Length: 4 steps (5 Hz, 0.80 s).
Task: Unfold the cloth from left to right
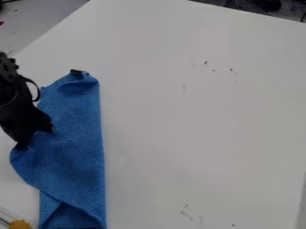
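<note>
Black gripper (36, 137) at the left edge of the cloth (74, 134), roughly halfway along, tip touching or just over the blue. Impossible to say from this angle whether spread, pressed together or pinching the edge. Around that tip, a bulge in the cloth's left side, bent outward past the line of the rest.

Farther out, a long, narrow strip of cloth on the table (197, 134), with a fairly straight right edge. At the cloth's far end, a small dark tab (76, 71) and some rumpling; at the near end, a loose fold slanting across, with a hollow beneath. Near the cloth's lower left, a yellow thing (20, 224).

As for progress, looks like an early stage: gripper in place by the left edge, but nothing spread out to the right of the cloth. Left to do, by the look of it: get or confirm a hold on the upper layer alone, lift, carry over past the cloth's right edge, lay down, let go. Probably then some smoothing at the near end, likely to bunch or drag if both layers come along together.
</note>
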Motion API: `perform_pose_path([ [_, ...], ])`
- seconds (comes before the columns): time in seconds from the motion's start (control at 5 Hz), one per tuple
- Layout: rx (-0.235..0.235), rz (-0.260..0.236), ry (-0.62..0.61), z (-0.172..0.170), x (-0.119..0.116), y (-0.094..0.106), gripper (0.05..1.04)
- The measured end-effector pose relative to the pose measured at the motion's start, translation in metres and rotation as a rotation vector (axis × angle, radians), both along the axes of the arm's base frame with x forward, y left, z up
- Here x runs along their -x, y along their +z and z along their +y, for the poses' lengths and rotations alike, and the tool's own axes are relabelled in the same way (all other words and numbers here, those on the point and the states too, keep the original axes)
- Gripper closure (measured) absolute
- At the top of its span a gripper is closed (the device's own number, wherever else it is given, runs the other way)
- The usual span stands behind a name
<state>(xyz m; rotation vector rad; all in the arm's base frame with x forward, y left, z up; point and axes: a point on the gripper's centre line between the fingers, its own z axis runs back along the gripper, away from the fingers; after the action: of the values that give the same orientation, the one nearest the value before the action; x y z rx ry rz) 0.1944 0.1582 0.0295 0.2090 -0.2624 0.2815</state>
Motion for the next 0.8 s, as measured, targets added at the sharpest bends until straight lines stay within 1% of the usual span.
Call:
perform_pose_path([
  [0.2,-0.022,-0.006,-0.063,-0.022,-0.017,0.015,1.018],
  [0.6,0.005,-0.04,-0.167,-0.07,-0.045,0.021,1.018],
  [0.8,0.002,-0.054,-0.225,-0.08,-0.055,0.025,1.018],
])
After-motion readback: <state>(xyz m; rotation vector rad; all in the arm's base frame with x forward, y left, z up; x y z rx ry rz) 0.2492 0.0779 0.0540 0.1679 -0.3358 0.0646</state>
